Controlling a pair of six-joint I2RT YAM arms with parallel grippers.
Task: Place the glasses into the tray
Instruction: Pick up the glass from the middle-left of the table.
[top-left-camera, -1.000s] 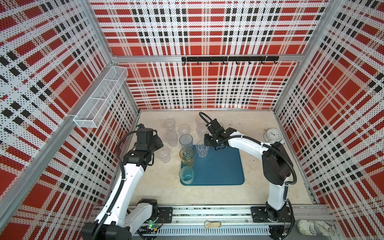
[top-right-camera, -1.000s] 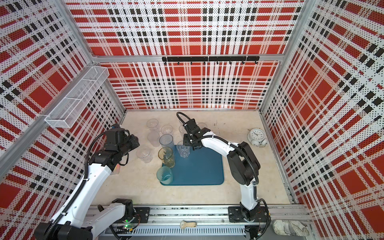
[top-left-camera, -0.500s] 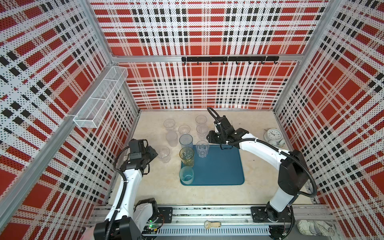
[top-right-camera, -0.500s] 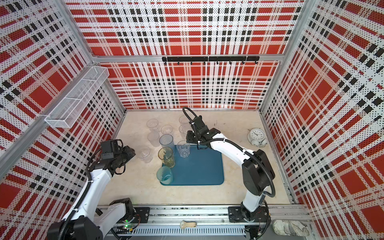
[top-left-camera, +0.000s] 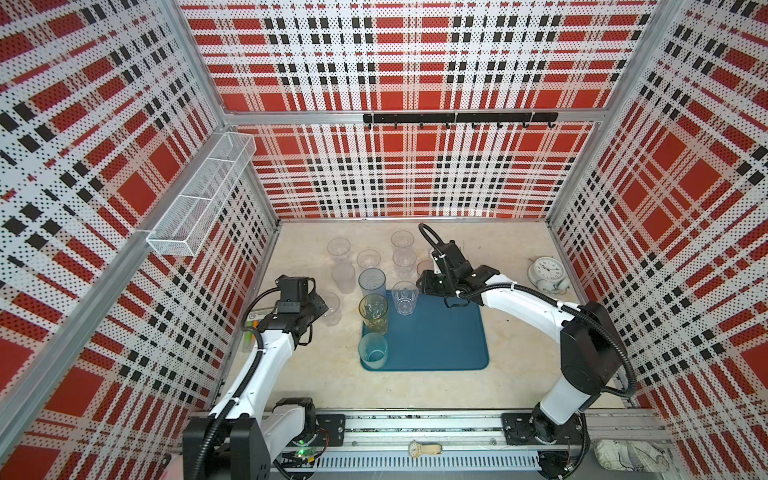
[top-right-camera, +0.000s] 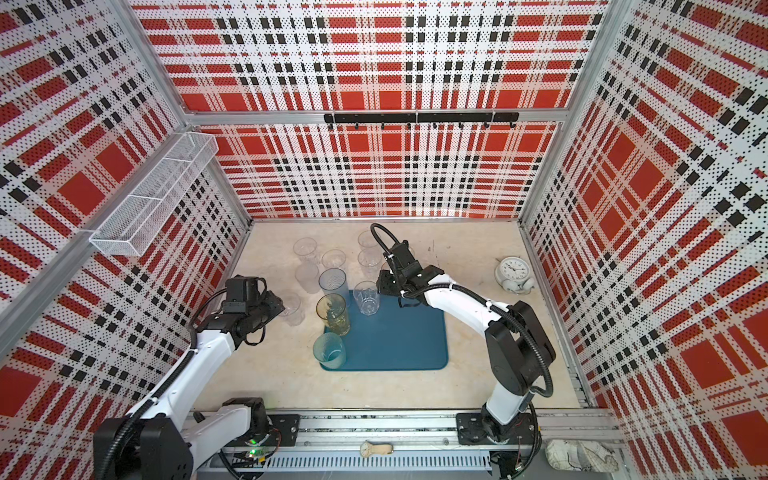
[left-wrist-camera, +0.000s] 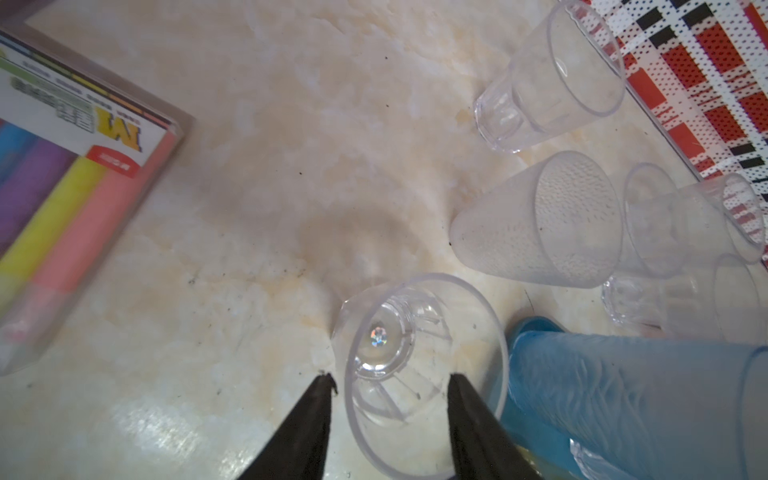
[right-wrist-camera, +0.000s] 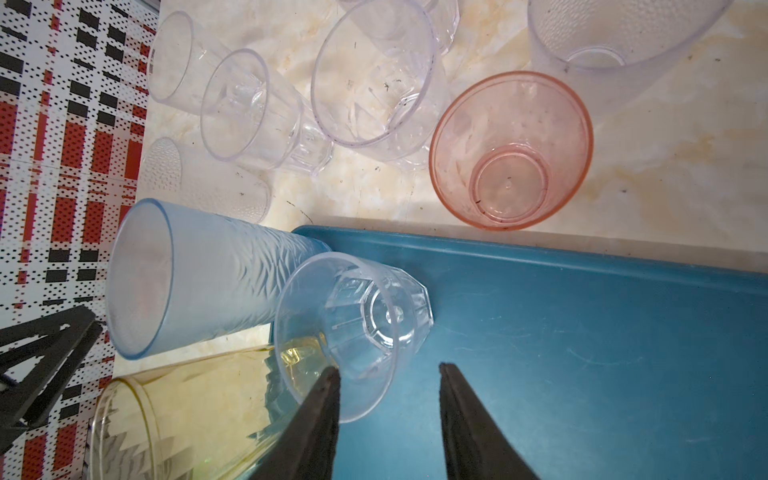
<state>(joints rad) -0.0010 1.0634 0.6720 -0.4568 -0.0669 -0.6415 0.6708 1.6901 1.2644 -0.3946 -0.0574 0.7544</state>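
Observation:
The dark teal tray (top-left-camera: 440, 340) (right-wrist-camera: 582, 332) carries a teal glass (top-left-camera: 372, 351), an amber glass (top-left-camera: 374, 313) and a clear faceted glass (top-left-camera: 405, 297) (right-wrist-camera: 365, 316) along its left side. A grey-blue glass (top-left-camera: 372, 282) stands at its far left corner. My right gripper (top-left-camera: 424, 286) (right-wrist-camera: 388, 368) is open just right of the faceted glass, with part of the glass and the tray showing between its fingers. Several clear glasses (top-left-camera: 338, 247) and a pink glass (right-wrist-camera: 511, 149) stand behind the tray. My left gripper (top-left-camera: 318, 305) (left-wrist-camera: 392, 376) is open, and its fingers straddle the near wall of a clear glass (top-left-camera: 331, 307) (left-wrist-camera: 415, 332).
A white alarm clock (top-left-camera: 547, 272) sits at the right wall. A pack of coloured markers (left-wrist-camera: 62, 166) lies by the left wall, beside my left arm. A wire basket (top-left-camera: 203, 195) hangs on the left wall and a hook rail (top-left-camera: 457, 118) on the back wall.
My right gripper opened and drew back, leaving the clear faceted glass standing on the tray. My left arm dropped low and moved its gripper up to the clear glass left of the tray.

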